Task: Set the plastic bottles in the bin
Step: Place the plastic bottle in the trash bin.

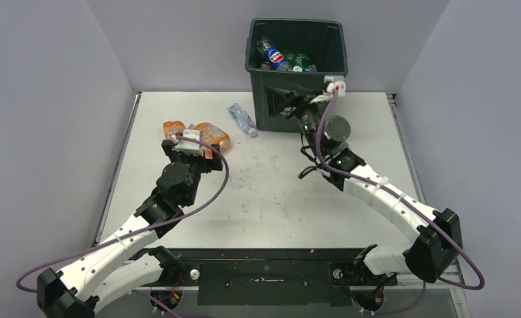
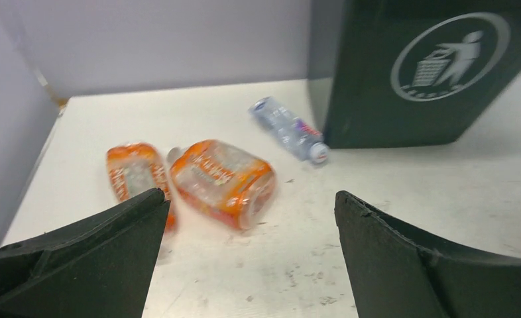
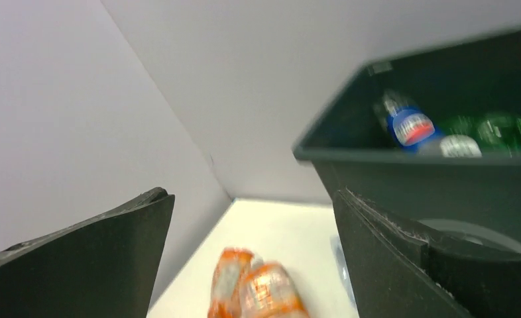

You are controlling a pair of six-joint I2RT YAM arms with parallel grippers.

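The dark green bin [image 1: 297, 99] stands at the table's back middle, with several bottles [image 1: 274, 56] inside; its logo front shows in the left wrist view [image 2: 404, 99], its rim in the right wrist view [image 3: 404, 156]. Two crushed orange bottles [image 1: 211, 136] [image 1: 173, 128] lie at the back left, also in the left wrist view [image 2: 221, 180] [image 2: 133, 173] and the right wrist view [image 3: 268, 291]. A clear bottle [image 1: 242, 119] [image 2: 289, 129] lies left of the bin. My left gripper [image 1: 191, 147] [image 2: 248, 258] is open and empty, just short of the orange bottles. My right gripper [image 1: 286, 103] [image 3: 251, 258] is open and empty, raised by the bin's front.
Grey walls enclose the table on the left, back and right. The table's left edge [image 1: 122, 159] runs close beside the orange bottles. A black base plate [image 1: 264, 275] lies along the near edge between the arm bases.
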